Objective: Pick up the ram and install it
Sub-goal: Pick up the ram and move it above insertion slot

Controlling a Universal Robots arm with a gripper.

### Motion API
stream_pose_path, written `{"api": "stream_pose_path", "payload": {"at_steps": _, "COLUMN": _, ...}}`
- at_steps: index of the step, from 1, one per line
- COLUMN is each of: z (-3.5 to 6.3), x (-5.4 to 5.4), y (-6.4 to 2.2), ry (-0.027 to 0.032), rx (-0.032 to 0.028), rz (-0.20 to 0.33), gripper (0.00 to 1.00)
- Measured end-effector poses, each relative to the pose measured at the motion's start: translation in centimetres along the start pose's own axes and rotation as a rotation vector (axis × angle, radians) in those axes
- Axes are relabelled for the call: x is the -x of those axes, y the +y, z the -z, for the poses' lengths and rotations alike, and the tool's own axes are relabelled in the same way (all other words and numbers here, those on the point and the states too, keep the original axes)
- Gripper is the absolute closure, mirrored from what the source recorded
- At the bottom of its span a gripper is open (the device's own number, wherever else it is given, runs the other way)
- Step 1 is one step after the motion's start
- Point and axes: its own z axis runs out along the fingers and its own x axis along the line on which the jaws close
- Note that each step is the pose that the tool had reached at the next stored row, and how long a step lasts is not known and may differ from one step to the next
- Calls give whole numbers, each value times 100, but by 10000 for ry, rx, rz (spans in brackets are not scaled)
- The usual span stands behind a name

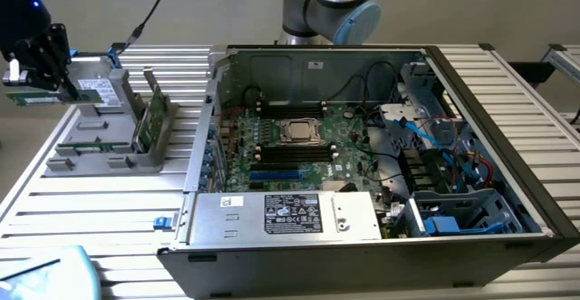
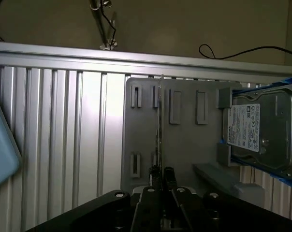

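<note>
Near and to the right, the open black computer case [image 1: 363,256] sits on the slatted metal desk [image 1: 100,212]. At far left, over the grey slotted holder [image 1: 91,156], the hand [image 2: 161,176] is clamped on the slim green ram [image 1: 32,99]. It should stay level, firmly pinched and clear of the holder's walls.

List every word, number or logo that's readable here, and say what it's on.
Nothing reads letter for letter.
Power supply: black label, print too small.
Hard drive: white label, blurred.
Case back wall: white sticker, too small.
The ram, held by the gripper: no legible marking.
</note>
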Motion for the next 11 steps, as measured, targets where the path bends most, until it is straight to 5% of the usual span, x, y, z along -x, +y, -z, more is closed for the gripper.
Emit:
{"api": "stream_pose_path", "payload": {"at_steps": 6, "z": 132, "x": 12, "y": -106, "ry": -117, "rx": 8, "rz": 6, "gripper": 86}}
{"api": "stream_pose_path", "payload": {"at_steps": 11, "z": 256, "x": 22, "y": -229, "ry": -272, "rx": 66, "rz": 7, "gripper": 86}}
